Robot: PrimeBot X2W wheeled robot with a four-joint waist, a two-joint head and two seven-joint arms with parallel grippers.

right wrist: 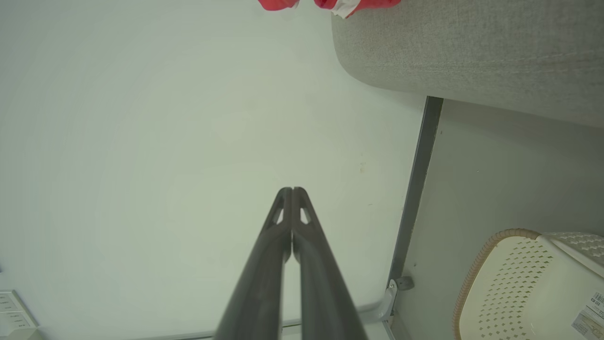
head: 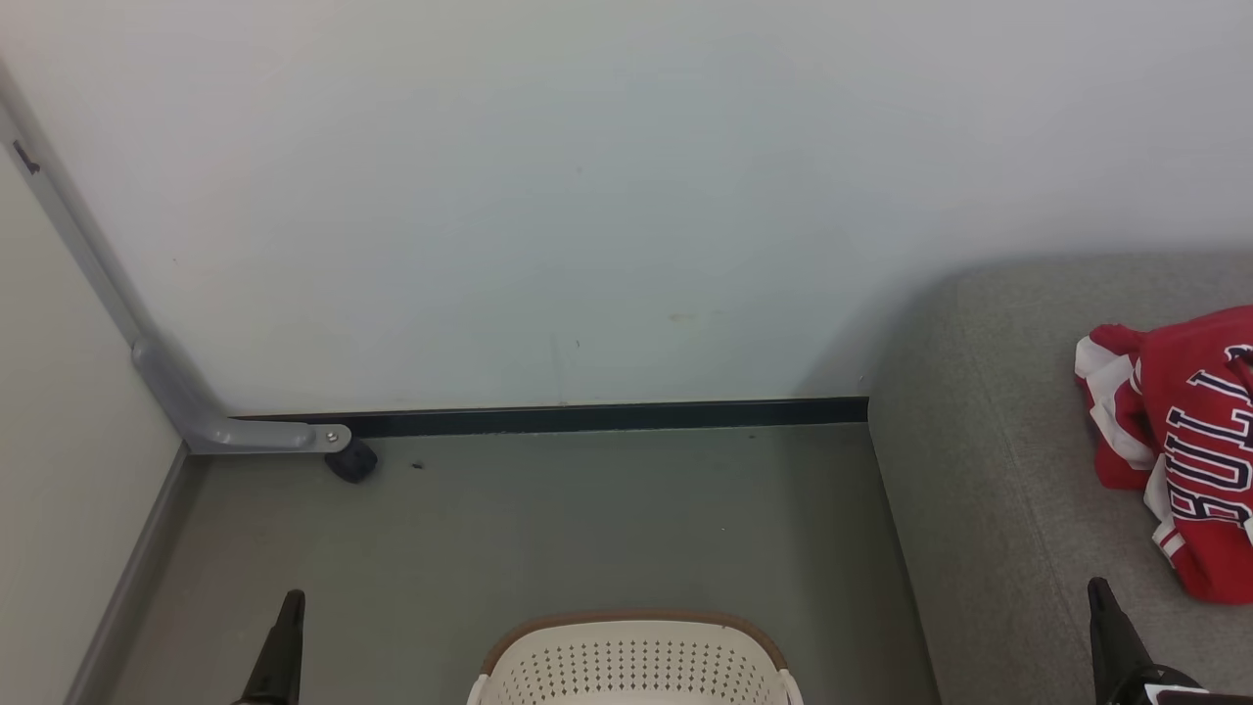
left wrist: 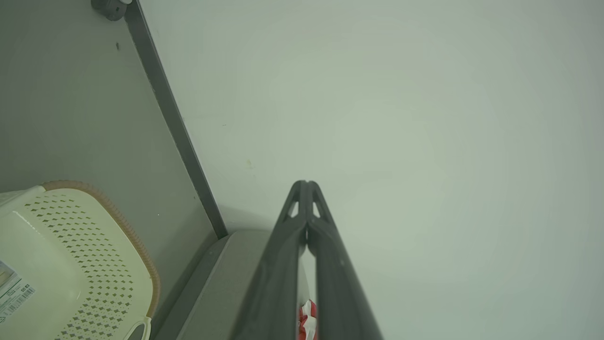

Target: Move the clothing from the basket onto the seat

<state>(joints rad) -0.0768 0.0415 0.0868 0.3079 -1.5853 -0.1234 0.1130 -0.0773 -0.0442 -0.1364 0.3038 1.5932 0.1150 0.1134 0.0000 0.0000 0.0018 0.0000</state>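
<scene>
Red clothing (head: 1184, 446) with white trim and navy block letters lies bunched on the grey seat (head: 989, 490) at the right; a red edge of the clothing (right wrist: 339, 4) also lies on the seat (right wrist: 472, 47) in the right wrist view. The cream basket (head: 636, 661) with its brown rim stands on the floor at the bottom centre, and what I see of its inside (left wrist: 56, 264) holds no garment. My left gripper (head: 292, 599) is shut and empty at the lower left, left of the basket. My right gripper (head: 1098, 587) is shut and empty, low over the seat's front. Both point at the wall.
A pale wall (head: 587, 196) rises straight ahead, with a dark skirting strip (head: 587, 418) along the grey-green floor (head: 587, 529). At the left, a grey metal leg (head: 186, 406) ends in a black caster (head: 350, 460). A white panel stands at the far left.
</scene>
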